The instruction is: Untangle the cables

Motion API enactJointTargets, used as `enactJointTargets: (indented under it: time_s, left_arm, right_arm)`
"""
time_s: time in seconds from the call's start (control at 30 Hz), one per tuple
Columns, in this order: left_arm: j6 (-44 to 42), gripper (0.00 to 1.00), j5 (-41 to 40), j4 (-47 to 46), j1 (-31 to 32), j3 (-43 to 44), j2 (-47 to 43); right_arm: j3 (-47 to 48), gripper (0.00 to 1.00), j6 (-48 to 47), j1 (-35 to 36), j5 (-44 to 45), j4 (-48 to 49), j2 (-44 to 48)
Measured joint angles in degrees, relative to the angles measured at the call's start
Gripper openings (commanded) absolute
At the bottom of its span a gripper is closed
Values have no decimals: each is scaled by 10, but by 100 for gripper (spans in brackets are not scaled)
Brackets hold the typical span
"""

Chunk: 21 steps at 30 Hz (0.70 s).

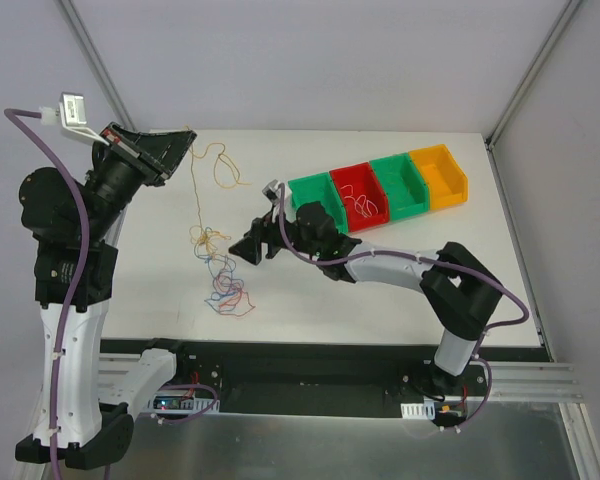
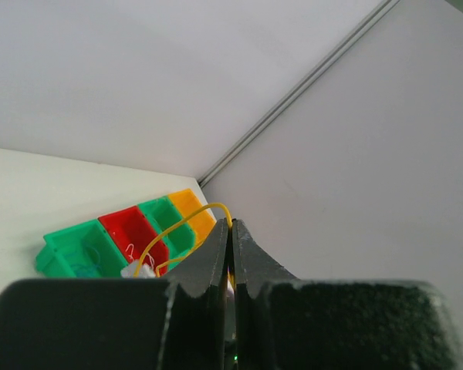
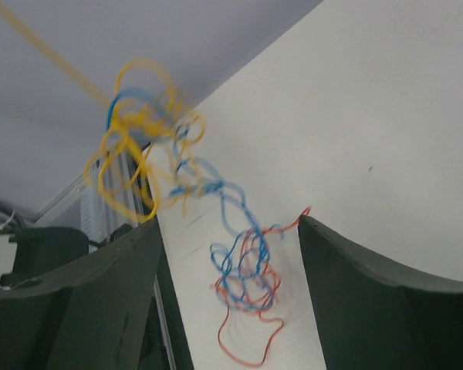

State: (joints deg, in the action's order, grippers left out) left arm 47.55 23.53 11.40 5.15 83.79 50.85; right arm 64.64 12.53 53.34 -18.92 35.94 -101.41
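White walls with grey metal framing close in a white counter (image 1: 400,295). Far left of the row of bins (image 1: 425,185), the left arm stands raised, with a thick purple cable (image 1: 68,215) running along it. The left tool (image 1: 187,138) is pressed together, pinching an orange-yellow cable (image 1: 194,190) that drops taut from its tips to the knot below. Beside that strand, a loose orange-yellow curl (image 1: 225,165) hangs from the left tool's tips, also left of the bins. The cables (image 1: 223,280) form a knot, orange-yellow on top with blue and red loops trailing toward the near edge. They sit well left of the bins. Between the knot and the bins, the right tool (image 1: 248,247) is spread wide, and the wrist view shows blue and red loops in the gap between its fingers (image 3: 355,293). Whether a red strand end touches one finger cannot be told. The right arm crosses in front of the bins, partly covering the leftmost green one. The row runs green, red, green, orange-yellow, and the red bin (image 1: 352,183) holds pale strands.
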Motion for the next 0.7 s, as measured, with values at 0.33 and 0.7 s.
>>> enactJointTargets:
  time_s: [0.33, 0.7]
  left_arm:
    - [14, 0, 0, -16, 0, -3, -16]
    - [33, 0, 1, -38, 0, -3, -16]
  right_arm:
    - [-50, 80, -22, 65, 24, 73, 0]
    - [16, 63, -43, 70, 130, 35, -46]
